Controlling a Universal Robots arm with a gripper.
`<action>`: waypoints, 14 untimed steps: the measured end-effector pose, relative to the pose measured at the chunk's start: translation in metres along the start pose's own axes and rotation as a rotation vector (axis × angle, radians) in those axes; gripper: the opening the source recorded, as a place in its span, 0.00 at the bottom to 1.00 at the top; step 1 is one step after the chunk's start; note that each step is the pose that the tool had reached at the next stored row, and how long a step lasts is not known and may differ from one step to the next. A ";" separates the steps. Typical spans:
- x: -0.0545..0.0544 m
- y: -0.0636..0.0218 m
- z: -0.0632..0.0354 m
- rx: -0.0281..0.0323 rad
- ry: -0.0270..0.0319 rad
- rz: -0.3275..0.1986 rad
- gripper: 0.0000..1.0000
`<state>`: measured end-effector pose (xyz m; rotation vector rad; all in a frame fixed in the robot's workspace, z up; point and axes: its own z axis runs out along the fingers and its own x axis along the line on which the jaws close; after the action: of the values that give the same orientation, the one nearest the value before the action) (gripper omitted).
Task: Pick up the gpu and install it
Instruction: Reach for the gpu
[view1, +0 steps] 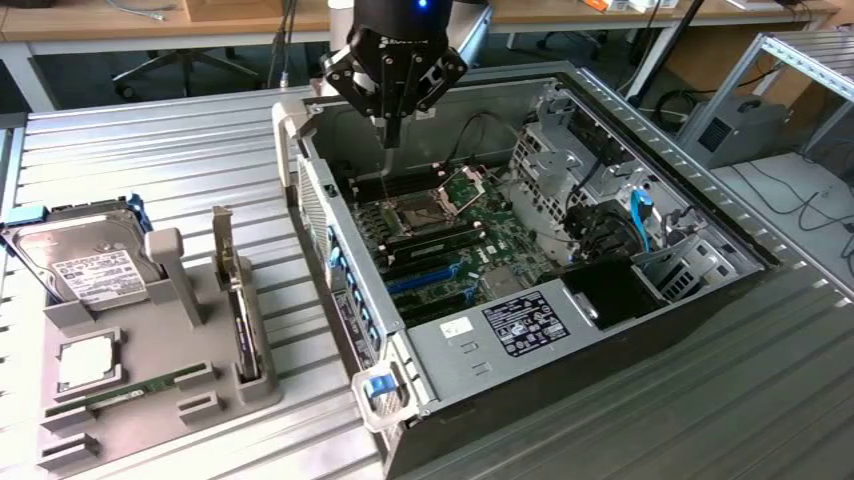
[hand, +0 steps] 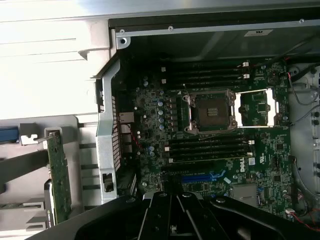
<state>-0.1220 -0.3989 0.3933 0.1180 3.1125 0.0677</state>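
- The graphics card (view1: 235, 300) stood on its long edge in a slot of a grey holder (view1: 160, 415). It was outside the computer case (view1: 454, 380), on the exterior view's left of it, and nothing gripped it.
- A pale metal bracket rose at one end of the card. The wrist view showed the card's green board (hand: 60, 175) just beyond the case's perforated side wall.
- The tool (view1: 391, 138) hung over the open case, above the end of the motherboard (view1: 441, 240) farthest from the case's labelled metal cover. It was well apart from the card.
- The tool's fingers were pressed together and pinched nothing.
- In the wrist view the tool (hand: 172, 202) pointed down at the motherboard inside the case. Near it lay a blue slot (hand: 200, 177), and further along the board sat the processor socket (hand: 210, 112) with its metal frame swung open beside it.
- The holder also carried a hard drive (view1: 83, 265), a processor chip (view1: 87, 362) and a narrow memory stick (view1: 127, 395). All three were farther from the case than the card.
- Holder and case both rested on a ribbed metal surface (view1: 160, 150), with the holder just beside the case's side wall.
- Inside the case a blue cable (view1: 643, 220) ran down by the drive bays, at the side opposite the holder.
- A black-and-white label (view1: 525, 322) lay on the metal cover.
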 end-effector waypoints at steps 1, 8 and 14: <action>0.000 0.0000 0.0000 0.0000 -0.0001 0.000 0.11; 0.010 -0.0007 -0.0003 0.0000 0.0000 0.000 0.11; 0.020 -0.0015 -0.0006 0.0001 0.0000 0.000 0.11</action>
<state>-0.1423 -0.3989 0.3933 0.1179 3.1125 0.0675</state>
